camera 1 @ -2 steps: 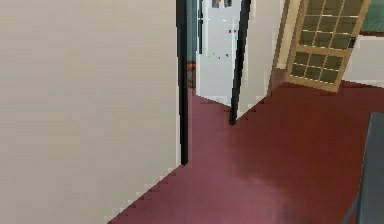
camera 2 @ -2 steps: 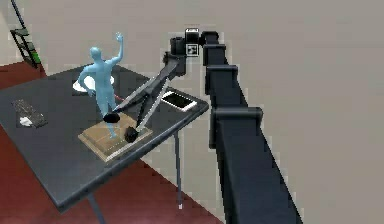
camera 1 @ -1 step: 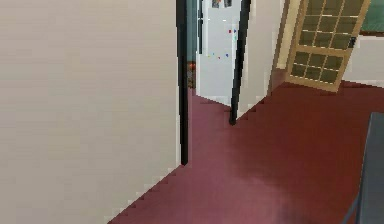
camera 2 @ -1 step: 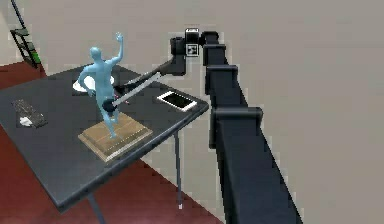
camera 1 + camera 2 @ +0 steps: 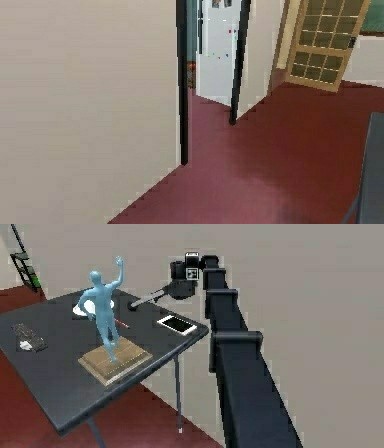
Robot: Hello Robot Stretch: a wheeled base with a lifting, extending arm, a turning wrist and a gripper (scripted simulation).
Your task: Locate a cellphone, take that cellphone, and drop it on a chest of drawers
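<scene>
Arm [image 5: 240,354] extended toward surface [image 5: 55,374] | my gripper [image 5: 141,302] is hovering near cellphone [image 5: 177,324] for pickup | grip, load: I cannot tell

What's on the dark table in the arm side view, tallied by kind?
blue statue: 1
cellphone: 1
dark flat gadget: 1
white dish: 1
thin red stick: 1
Total: 5
</scene>
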